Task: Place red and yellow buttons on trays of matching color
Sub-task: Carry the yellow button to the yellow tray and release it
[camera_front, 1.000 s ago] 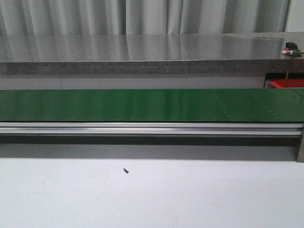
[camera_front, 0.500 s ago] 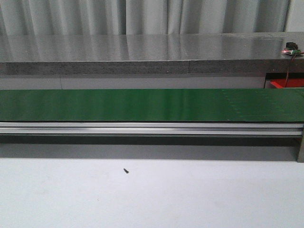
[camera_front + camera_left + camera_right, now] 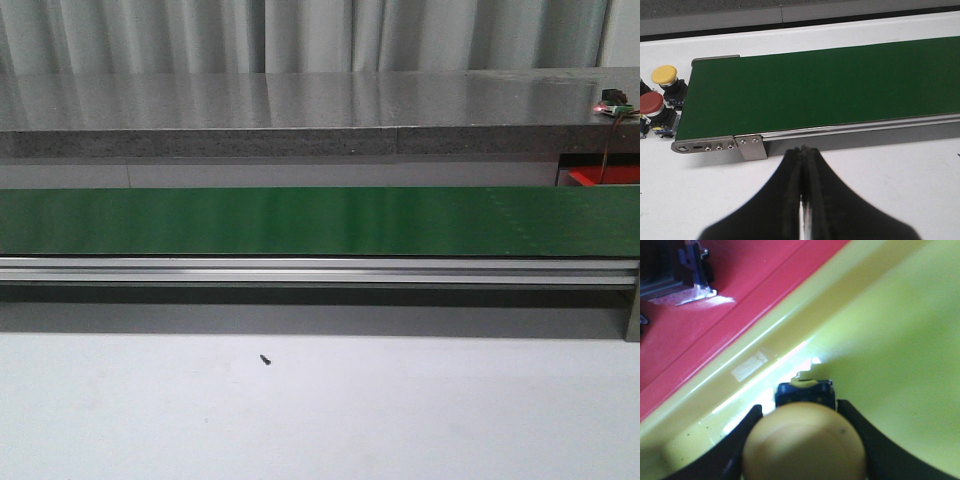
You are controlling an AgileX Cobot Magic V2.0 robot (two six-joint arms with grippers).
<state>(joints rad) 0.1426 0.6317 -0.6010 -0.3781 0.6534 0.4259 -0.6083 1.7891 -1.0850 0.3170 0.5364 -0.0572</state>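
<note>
Barely anything differs, view by view.

Front view, change: the green conveyor belt [image 3: 320, 221] shows faint seam marks toward 3 o'clock that sit a little further right than a second ago, so the belt is likely running; no button rides on it and no arm shows.
Front view, meaning: nothing new awaits pickup on the visible belt, as I judge it.
Front view, desk: the white desk [image 3: 400, 410] carries one small dark screw [image 3: 265, 360] at about 6 o'clock.
Left wrist view, tool: the left tool [image 3: 803, 150] is clenched on nothing, poised just short of the belt's end bracket.
Left wrist view, buttons: a yellow button [image 3: 665, 75] and a red button [image 3: 651, 103] stand at 9 o'clock, off the belt's end.
Right wrist view, tool: the right tool [image 3: 802, 412] grasps a yellow-capped button [image 3: 804, 445] over the yellow tray [image 3: 890, 340].
Right wrist view, neighbour: the red tray [image 3: 740, 290] lies at 11 o'clock.
Right wrist view, judgement: release looks near.
</note>
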